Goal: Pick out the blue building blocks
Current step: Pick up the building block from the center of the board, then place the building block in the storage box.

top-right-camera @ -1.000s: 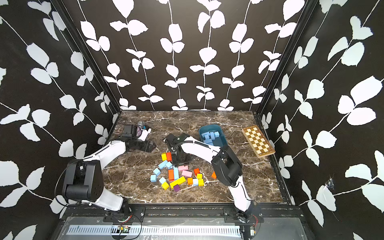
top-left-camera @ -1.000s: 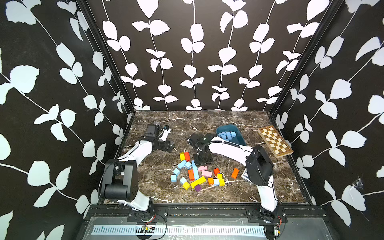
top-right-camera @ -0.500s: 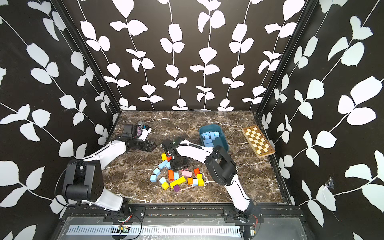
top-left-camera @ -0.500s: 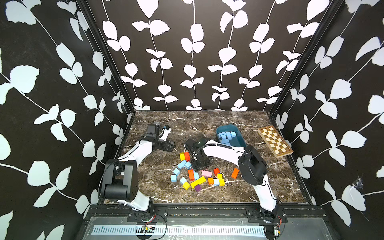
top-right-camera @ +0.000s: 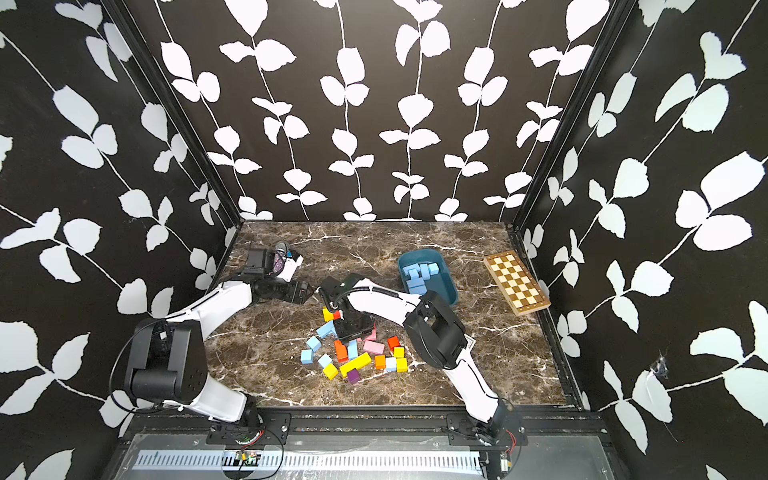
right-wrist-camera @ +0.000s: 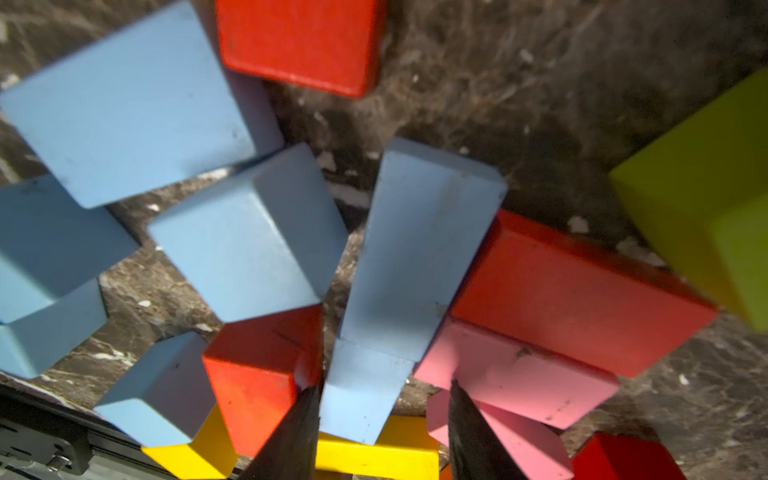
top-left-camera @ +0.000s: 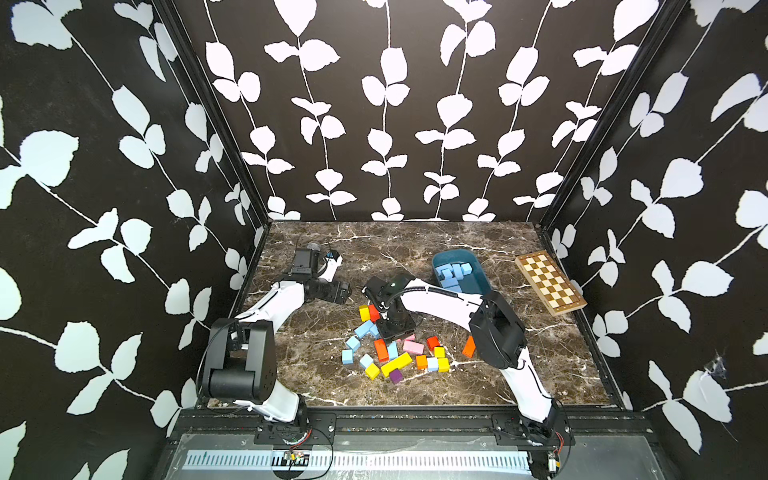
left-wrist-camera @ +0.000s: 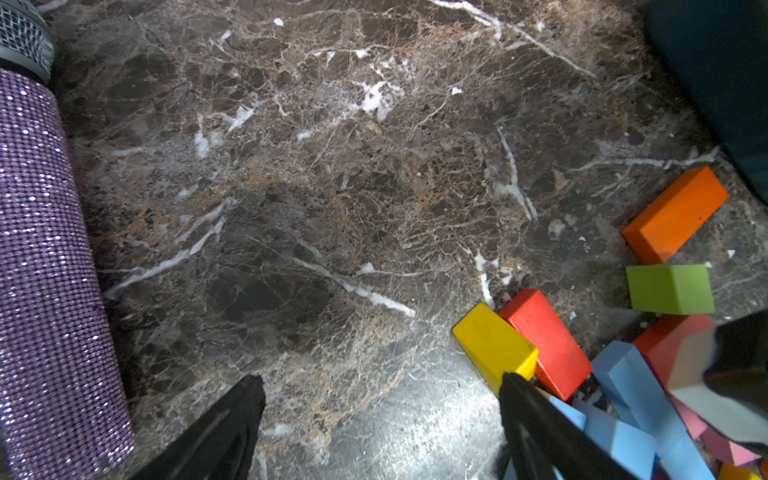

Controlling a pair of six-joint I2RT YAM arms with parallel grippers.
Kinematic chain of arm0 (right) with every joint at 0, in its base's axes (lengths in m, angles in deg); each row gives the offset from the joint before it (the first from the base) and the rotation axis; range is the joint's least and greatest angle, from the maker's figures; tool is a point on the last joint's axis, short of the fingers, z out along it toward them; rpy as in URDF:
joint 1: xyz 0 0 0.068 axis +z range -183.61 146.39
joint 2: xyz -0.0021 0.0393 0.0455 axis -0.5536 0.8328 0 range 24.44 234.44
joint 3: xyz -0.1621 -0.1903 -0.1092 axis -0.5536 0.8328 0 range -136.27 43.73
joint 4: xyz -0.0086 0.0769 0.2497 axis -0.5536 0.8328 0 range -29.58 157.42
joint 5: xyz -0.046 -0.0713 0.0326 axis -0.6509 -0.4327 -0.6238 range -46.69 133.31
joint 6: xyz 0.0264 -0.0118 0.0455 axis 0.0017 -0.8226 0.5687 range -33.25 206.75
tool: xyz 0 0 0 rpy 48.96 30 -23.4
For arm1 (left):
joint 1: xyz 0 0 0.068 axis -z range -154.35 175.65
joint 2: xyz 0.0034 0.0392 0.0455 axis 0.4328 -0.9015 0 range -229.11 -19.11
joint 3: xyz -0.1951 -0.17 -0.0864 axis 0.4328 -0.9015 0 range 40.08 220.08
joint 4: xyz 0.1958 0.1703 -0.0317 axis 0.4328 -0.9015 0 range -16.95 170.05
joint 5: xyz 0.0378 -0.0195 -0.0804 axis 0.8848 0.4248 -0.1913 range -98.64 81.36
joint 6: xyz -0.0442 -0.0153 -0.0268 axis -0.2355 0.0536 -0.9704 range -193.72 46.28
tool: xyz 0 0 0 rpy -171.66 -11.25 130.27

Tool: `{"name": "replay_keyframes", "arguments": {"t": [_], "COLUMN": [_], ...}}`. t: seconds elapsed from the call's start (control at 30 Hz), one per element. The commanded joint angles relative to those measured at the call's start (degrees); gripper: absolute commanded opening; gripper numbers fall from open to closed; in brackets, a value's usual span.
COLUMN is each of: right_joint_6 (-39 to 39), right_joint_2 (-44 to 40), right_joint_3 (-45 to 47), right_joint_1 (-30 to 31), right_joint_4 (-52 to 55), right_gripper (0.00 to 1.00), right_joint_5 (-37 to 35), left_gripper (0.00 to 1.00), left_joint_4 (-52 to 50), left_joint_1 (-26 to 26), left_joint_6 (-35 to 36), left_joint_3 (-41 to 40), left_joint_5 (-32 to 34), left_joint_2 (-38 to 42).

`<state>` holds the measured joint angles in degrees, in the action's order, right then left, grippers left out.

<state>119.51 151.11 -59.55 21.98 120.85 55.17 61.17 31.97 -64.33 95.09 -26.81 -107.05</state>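
1. Straddling a blue block (right-wrist-camera: 365,395) at the bottom centre of the right wrist view, the right fingers (right-wrist-camera: 291,440) stand parted. One tip lies against the block's edge and the other leaves a gap, so nothing is pinched.
2. A long blue bar (right-wrist-camera: 415,249) runs up the frame from that block. More blue pieces fill the left half, a pink block (right-wrist-camera: 515,374) and a red slab (right-wrist-camera: 573,291) lie to the right, and a green block (right-wrist-camera: 706,208) sits at the right edge.
3. In both top views the right arm's black head (top-left-camera: 397,326) (top-right-camera: 353,326) points down over the upper end of the scattered pile, just below frame centre.
4. The loose blue building blocks (top-left-camera: 363,330) lie on the marble counter (top-left-camera: 415,245) in that pile, mixed with yellow, orange, red, pink and purple pieces. More blue ones are heaped in the teal tray (top-left-camera: 482,282), right of centre.
5. The left fingers (left-wrist-camera: 216,436) are spread wide at the bottom of the left wrist view, with only bare counter between them. One tip overlaps a yellow block (left-wrist-camera: 492,345) that lies against a red block (left-wrist-camera: 544,340).
6. A purple glitter microphone (left-wrist-camera: 50,270) runs down the left edge of that view.
7. A chessboard (top-left-camera: 548,282) lies to the right of the tray, apart from it.
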Motion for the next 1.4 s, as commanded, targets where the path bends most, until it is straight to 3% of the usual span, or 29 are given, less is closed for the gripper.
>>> {"name": "replay_keyframes", "arguments": {"t": [0.0,0.43,0.67,0.93,1.13,1.37], "right_joint_6": [-1.7,-4.9,-3.9,2.6,8.6,12.8], "right_joint_2": [1.6,5.4,5.0,-2.0,-10.0,-20.5], "right_joint_3": [-1.8,-4.7,-4.1,-4.7,-2.5,7.2], "right_joint_1": [0.6,1.1,1.2,0.5,-4.1,-17.4], "right_joint_4": [3.0,6.9,6.1,1.7,-2.1,-7.9], "right_gripper": [0.49,0.47,0.29,0.23,0.22,0.21], "right_joint_5": [1.4,1.7,-0.2,-0.6,-0.5,0.3], "left_gripper": [0.90,0.90,0.90,0.89,0.88,0.88], "left_joint_4": [0.8,0.8,0.7,-0.2,-0.9,0.2], "left_joint_1": [-0.1,-0.1,-0.1,0.0,1.9,7.5], "left_joint_6": [-0.3,-0.2,-0.1,2.4,5.1,6.5], "left_joint_3": [-0.5,-0.7,-0.7,1.5,5.8,11.4], "left_joint_5": [-0.8,-0.8,-1.4,-2.8,-3.3,-3.6], "left_joint_2": [1.3,1.7,1.8,0.7,-1.6,-5.5]}}
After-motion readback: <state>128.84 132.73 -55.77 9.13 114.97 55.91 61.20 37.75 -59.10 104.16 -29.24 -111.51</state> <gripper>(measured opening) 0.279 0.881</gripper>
